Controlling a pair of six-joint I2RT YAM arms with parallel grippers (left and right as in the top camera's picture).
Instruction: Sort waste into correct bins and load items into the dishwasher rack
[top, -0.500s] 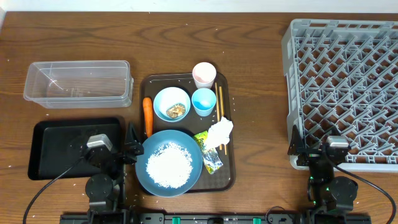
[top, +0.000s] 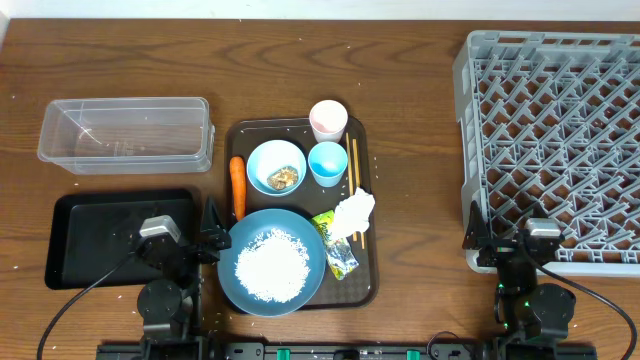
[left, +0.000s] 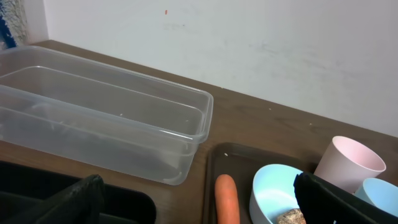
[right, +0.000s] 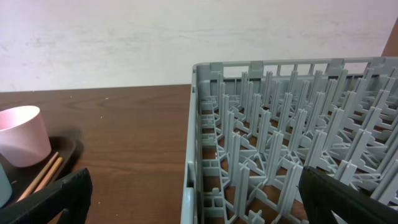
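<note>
On the brown serving tray (top: 365, 285) sit the carrot (top: 237, 187), a small pale-blue bowl (top: 270, 160) holding a brown lump (top: 285, 178), a pink cup (top: 328, 121), a light-blue cup (top: 327, 163), chopsticks (top: 353, 170), a white napkin (top: 353, 211), a yellow-green wrapper (top: 337, 248) and a big blue plate (top: 305, 285) of rice (top: 270, 263). The clear tub (top: 125, 133) and black tray (top: 95, 235) lie to the left, the grey rack (top: 555, 140) to the right. My left gripper (left: 196, 202) is open and empty at the front, before the carrot (left: 227, 198). My right gripper (right: 196, 193) is open and empty at the rack's front-left corner (right: 194, 143).
Both arm bases stand at the table's front edge, the left one (top: 160, 300) beside the black tray and the right one (top: 535, 305) below the rack. A white wall rises behind the table. Bare wood lies between the serving tray and the rack.
</note>
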